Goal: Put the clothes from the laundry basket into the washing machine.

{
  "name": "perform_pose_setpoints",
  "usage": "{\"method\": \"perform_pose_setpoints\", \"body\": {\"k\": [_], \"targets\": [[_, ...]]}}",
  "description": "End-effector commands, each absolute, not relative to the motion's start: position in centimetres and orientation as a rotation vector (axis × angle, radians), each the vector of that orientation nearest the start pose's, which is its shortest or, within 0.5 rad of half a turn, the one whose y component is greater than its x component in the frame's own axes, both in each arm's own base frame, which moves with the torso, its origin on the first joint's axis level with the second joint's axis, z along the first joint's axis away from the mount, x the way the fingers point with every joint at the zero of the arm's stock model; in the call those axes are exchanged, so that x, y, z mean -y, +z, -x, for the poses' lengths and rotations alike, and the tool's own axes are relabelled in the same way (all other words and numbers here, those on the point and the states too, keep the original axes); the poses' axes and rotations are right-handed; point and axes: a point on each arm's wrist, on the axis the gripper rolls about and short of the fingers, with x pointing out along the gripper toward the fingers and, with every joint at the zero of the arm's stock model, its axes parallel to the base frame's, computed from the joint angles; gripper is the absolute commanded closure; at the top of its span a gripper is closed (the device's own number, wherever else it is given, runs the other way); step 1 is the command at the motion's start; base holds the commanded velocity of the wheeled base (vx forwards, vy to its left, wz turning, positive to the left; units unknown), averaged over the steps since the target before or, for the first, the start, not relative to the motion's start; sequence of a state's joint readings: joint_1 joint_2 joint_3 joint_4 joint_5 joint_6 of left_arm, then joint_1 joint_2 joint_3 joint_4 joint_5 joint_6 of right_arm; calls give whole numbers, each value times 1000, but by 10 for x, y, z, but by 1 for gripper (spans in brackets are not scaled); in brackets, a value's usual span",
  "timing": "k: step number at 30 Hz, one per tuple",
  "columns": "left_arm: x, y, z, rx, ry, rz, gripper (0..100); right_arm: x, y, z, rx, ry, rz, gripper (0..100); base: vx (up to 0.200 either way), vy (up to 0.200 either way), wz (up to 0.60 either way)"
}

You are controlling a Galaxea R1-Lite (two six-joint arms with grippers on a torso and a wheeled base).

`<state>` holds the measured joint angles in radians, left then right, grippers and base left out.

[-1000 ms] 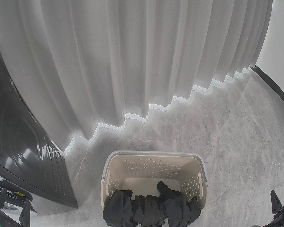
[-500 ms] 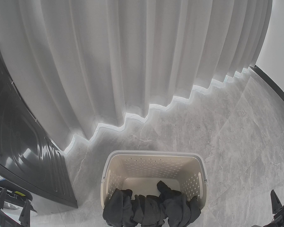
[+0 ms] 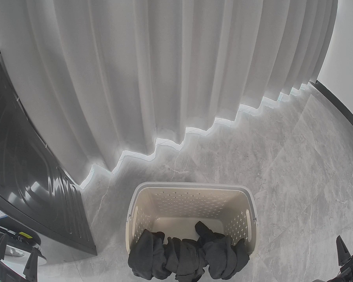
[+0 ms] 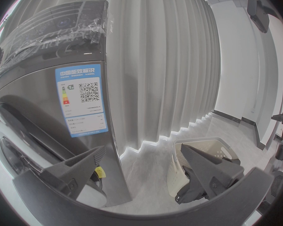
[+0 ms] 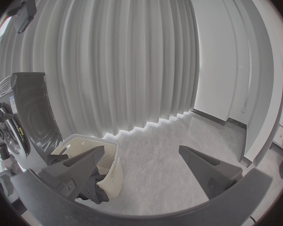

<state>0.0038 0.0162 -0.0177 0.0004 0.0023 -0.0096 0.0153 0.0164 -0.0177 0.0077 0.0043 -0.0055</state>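
Observation:
A cream laundry basket (image 3: 192, 185) stands on the grey floor just in front of me. Dark clothes (image 3: 184, 257) lie bunched in it and hang over its near rim. The dark grey washing machine (image 3: 23, 169) stands to the left of the basket. My left gripper (image 3: 17, 245) is open and holds nothing, low at the left in front of the machine (image 4: 69, 88). My right gripper (image 3: 350, 234) is open and holds nothing too, low at the right and well clear of the basket. The right wrist view has the basket (image 5: 113, 170) with the clothes (image 5: 94, 192) off to one side of the open gripper (image 5: 141, 148).
A long white curtain (image 3: 176, 67) hangs behind the basket and reaches the floor. A white wall with a dark skirting board (image 3: 337, 102) closes the right side. Open grey floor (image 3: 302, 169) lies to the right of the basket.
The head camera has shifted a little, so the whole picture sits slightly differently. Basket and clothes keep their places; both grippers have moved back slightly with me.

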Motion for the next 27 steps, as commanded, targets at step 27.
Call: {"method": "perform_pose_setpoints", "body": {"k": [27], "targets": [[0, 75, 23, -5, 8, 9, 0, 0, 76, 23, -9, 22, 6, 0, -74, 0, 0]]}}
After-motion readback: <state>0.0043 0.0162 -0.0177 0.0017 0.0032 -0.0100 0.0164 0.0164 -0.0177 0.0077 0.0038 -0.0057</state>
